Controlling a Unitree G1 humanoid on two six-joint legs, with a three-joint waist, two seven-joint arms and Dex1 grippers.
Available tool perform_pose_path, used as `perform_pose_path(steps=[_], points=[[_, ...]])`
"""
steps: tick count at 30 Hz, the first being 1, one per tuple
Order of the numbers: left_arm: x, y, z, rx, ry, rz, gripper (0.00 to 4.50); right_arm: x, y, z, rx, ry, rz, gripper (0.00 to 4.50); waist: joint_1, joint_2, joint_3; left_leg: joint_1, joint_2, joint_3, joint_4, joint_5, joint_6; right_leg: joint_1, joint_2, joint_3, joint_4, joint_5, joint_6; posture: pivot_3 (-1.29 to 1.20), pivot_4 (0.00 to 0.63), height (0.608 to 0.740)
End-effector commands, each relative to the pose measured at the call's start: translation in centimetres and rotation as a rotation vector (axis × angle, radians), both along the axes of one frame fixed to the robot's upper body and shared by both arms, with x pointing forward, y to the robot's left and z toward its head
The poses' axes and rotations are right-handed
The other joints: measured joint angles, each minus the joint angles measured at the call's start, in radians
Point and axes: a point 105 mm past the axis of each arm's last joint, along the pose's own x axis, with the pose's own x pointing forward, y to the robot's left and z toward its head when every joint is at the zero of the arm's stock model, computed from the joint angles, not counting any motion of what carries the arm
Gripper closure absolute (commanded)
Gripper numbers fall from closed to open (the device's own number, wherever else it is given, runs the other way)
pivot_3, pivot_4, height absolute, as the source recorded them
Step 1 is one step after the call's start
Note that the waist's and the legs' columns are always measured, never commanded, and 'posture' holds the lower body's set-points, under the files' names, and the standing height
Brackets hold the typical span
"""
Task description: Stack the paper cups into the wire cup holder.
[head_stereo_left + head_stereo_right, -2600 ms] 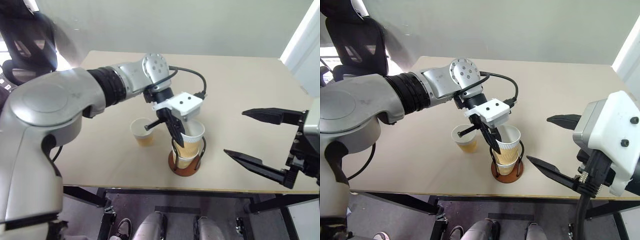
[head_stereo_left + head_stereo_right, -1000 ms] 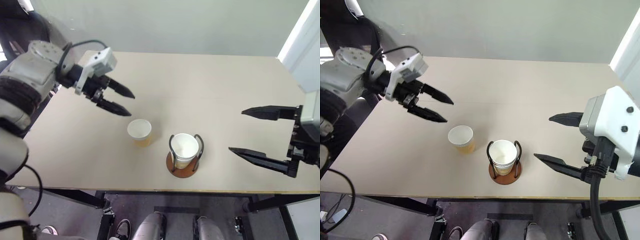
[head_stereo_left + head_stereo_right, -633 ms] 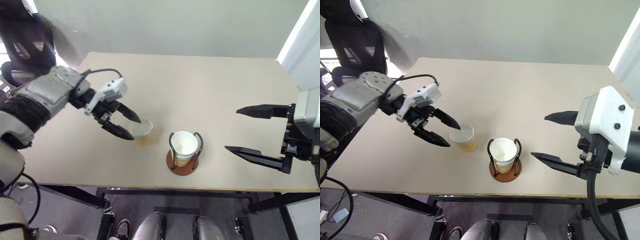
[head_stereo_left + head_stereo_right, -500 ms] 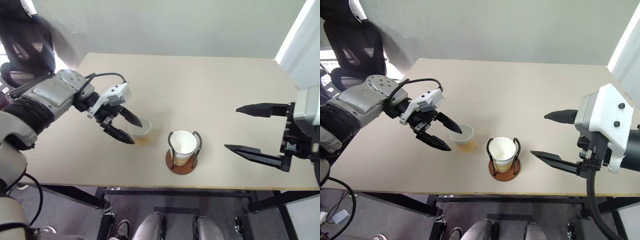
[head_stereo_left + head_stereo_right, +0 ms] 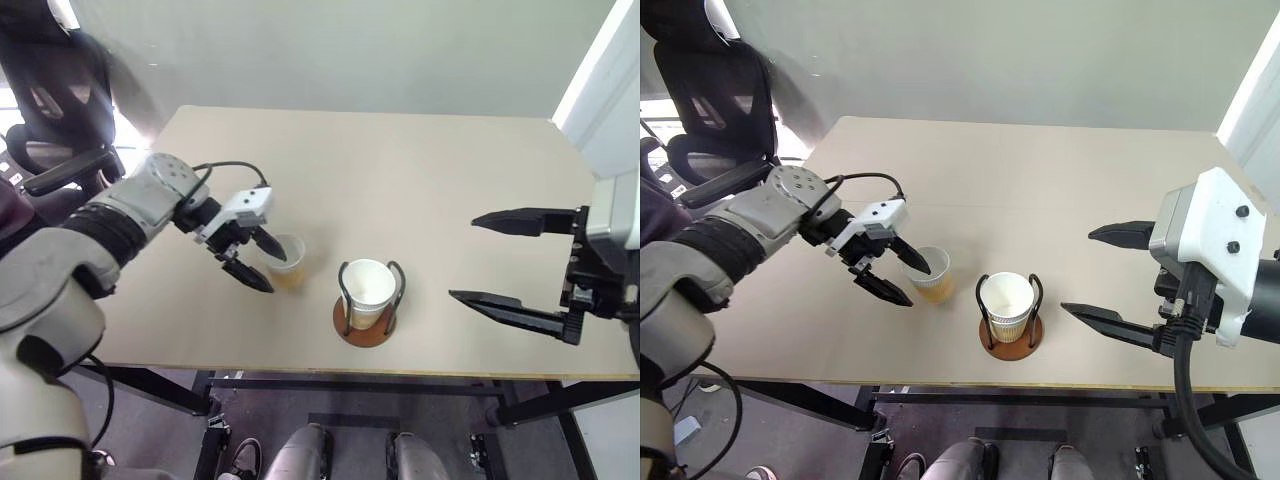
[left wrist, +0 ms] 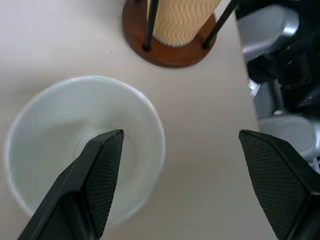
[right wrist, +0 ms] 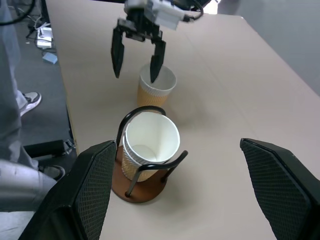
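One loose paper cup stands upright on the desk, just beside the wire cup holder, whose wooden base already carries nested cups between its dark loops. The left gripper straddles the loose cup's rim with its jaws spread wide, one finger dipping inside the mouth and the other outside, apparently lining up a pinch on the wall. The right gripper hangs well apart on the holder's other side, jaws spread and empty, seemingly waiting. The pale beige desk meets a plain grey wall; a black office chair sits beyond its corner.
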Motion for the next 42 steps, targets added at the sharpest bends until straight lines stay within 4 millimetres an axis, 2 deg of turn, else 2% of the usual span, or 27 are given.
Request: perform_pose_path(steps=[1,4,8,11,12,13,16,20,24,26,32,36,42], points=[[0.4,0.1,0.5,0.009,-0.056,-0.038,0.56,-0.4,0.2,1.1,0.0,-0.06,-0.003,0.41,0.0,0.0,0.0,0.0,0.0,0.0,0.0,0.0,0.001,0.0,0.0,0.0,0.0,0.0,0.0,0.0,0.15,0.74],[0.7,-0.5,0.2,-0.002,-0.074,-0.06,1.42,-0.5,0.2,1.2,0.001,-0.06,-0.005,0.41,0.0,0.0,0.0,0.0,0.0,0.001,-0.001,0.003,0.006,0.0,0.0,0.0,0.0,0.0,0.0,0.0,0.15,0.74],[1.3,-1.4,1.1,-0.026,-0.124,-0.078,2.86,-0.6,0.2,1.2,0.001,-0.062,-0.012,0.41,0.003,0.0,0.0,0.0,0.0,0.001,-0.001,0.003,0.007,0.0,0.0,0.0,0.0,0.0,0.0,0.0,0.15,0.74],[1.4,-2.2,2.9,-0.068,-0.151,-0.086,3.93,-0.6,0.1,1.2,-0.004,-0.063,-0.022,0.41,0.001,0.0,0.0,0.0,0.0,0.001,-0.001,0.002,0.008,0.0,0.0,0.0,0.0,0.001,0.002,0.0,0.15,0.74],[1.0,-3.0,4.4,-0.106,-0.151,-0.1,4.28,-0.6,0.1,1.2,-0.005,-0.063,-0.026,0.41,0.0,-0.001,0.0,0.0,0.0,0.001,-0.001,0.001,0.009,-0.001,-0.001,0.0,0.0,0.001,0.003,0.0,0.15,0.74],[0.5,-3.6,5.6,-0.126,-0.154,-0.121,4.42,-0.6,0.1,1.2,-0.006,-0.063,-0.031,0.41,0.001,-0.001,0.001,-0.001,0.0,0.001,-0.001,0.002,0.009,-0.001,0.0,0.0,0.0,0.002,0.004,0.0,0.15,0.74],[-0.4,-4.6,7.9,-0.162,-0.164,-0.165,4.42,-0.6,0.0,1.1,-0.004,-0.063,-0.042,0.41,0.003,-0.001,0.001,-0.005,0.0,0.0,-0.001,0.001,0.008,-0.004,0.001,-0.002,-0.002,0.003,0.005,0.0,0.15,0.74],[-1.1,-5.4,9.6,-0.164,-0.208,-0.228,4.42,-0.8,-0.1,1.0,-0.004,-0.067,-0.063,0.41,0.004,0.0,0.0,-0.002,-0.001,0.001,-0.002,-0.008,0.001,-0.002,-0.001,-0.001,-0.003,0.0,0.007,0.0,0.15,0.74],[-3.5,-8.6,14.1,-0.333,-0.25,-0.366,4.42,-0.9,-0.2,0.9,-0.007,-0.078,-0.086,0.41,0.002,-0.003,0.003,-0.003,0.001,0.0,-0.001,-0.009,0.003,-0.002,-0.001,0.0,-0.002,-0.002,0.007,0.0,0.15,0.74],[-4.8,-9.9,15.2,-0.382,-0.242,-0.442,4.42,-0.9,-0.3,0.9,-0.011,-0.086,-0.096,0.41,0.005,-0.003,0.002,-0.004,0.001,0.0,-0.001,-0.008,0.003,-0.003,-0.001,-0.002,-0.003,-0.002,0.007,0.0,0.15,0.74],[-5.8,-12.0,15.7,-0.391,-0.264,-0.551,4.42,-1.2,-0.3,0.8,-0.014,-0.098,-0.13,0.41,0.005,0.0,0.003,0.002,0.0,0.004,-0.001,-0.013,0.007,0.003,-0.002,-0.001,-0.003,-0.006,0.009,0.0,0.15,0.74],[-5.8,-12.3,14.0,-0.309,-0.247,-0.585,4.42,-1.7,-0.7,0.7,-0.024,-0.093,-0.186,0.41,0.0,0.0,0.004,0.002,0.0,0.005,-0.001,-0.014,0.008,0.002,-0.002,0.0,-0.001,-0.009,0.011,0.0,0.15,0.74],[-5.8,-12.8,13.1,-0.313,-0.202,-0.596,4.42,-2.2,-1.3,0.6,-0.028,-0.091,-0.254,0.41,0.0,0.0,0.004,0.002,0.0,0.005,0.0,-0.014,0.01,0.002,-0.002,0.0,-0.001,-0.01,0.011,0.0,0.15,0.74]])
